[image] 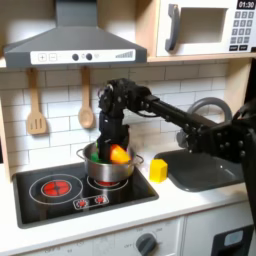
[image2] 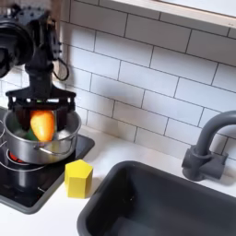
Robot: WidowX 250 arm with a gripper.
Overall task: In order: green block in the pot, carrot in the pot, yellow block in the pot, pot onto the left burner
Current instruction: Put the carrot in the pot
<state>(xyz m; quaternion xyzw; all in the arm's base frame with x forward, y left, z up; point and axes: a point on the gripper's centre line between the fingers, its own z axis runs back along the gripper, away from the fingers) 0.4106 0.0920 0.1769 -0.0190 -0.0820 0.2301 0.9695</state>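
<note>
The silver pot (image: 106, 177) (image2: 44, 154) stands on the cooktop's right burner in the first exterior view. The green block (image: 95, 155) lies inside it, at the left side. My gripper (image: 117, 146) (image2: 41, 118) points straight down over the pot's mouth, open around the orange carrot (image: 119, 153) (image2: 41, 125), whose lower end reaches rim level. The yellow block (image: 158, 169) (image2: 78, 178) sits on the white counter, between pot and sink. The left burner (image: 57, 186), red rings on black, is bare.
A dark sink (image: 205, 170) (image2: 157, 198) with a grey faucet (image: 205, 108) (image2: 208, 146) lies to the right of the cooktop in both exterior views. Wooden utensils (image: 36, 105) hang on the tiled wall. A range hood (image: 75, 45) overhangs the cooktop.
</note>
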